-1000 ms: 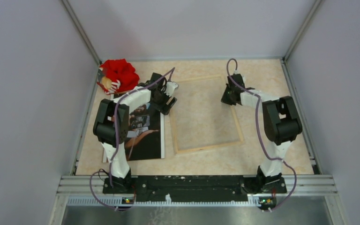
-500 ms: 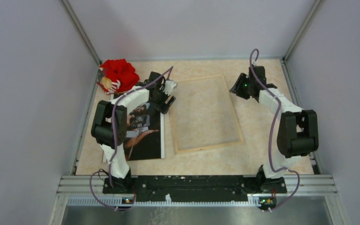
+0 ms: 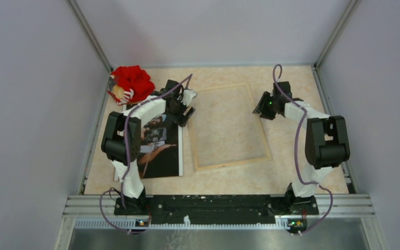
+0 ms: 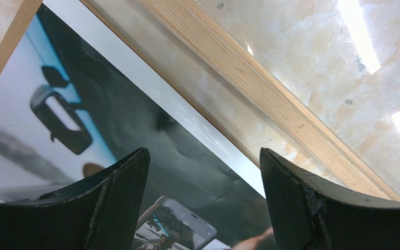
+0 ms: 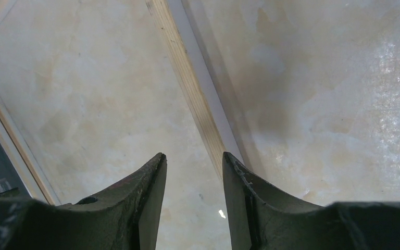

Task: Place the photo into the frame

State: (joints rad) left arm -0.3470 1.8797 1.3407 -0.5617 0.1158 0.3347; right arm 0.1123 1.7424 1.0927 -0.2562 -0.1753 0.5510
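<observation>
**A:** Where is the photo (image 3: 162,151) lying?

**B:** It is lying flat, picture side up, on the counter (image 3: 213,179) at the lower left of the top view, partly under the left arm. Its right edge is running just beside the left rail of the frame (image 3: 233,163).

**A:** And the frame?

**B:** It is lying flat in the middle of the counter, wood side up, with bare counter showing inside its rails. The photo is not sitting in it.

**A:** What is the left tool (image 3: 186,113) doing?

**B:** It is hovering at the photo's upper right corner, near the frame's upper left corner. Its jaws are standing wide and gripping nothing. In its wrist view the dark print and white border are showing between them, and the wooden rail is crossing just beyond, toward the upper right. Whether the tips are touching the print, I cannot tell.

**A:** The right tool (image 3: 263,108)?

**B:** It is pointing at the upper part of the frame's right rail. Its jaws are standing a narrow way apart and gripping nothing. In its wrist view the rail is running down from the top centre toward the finger on the right.

**A:** Anything else?

**B:** A red toy (image 3: 131,83) is sitting in the counter's upper left corner, apart from the photo.
</observation>
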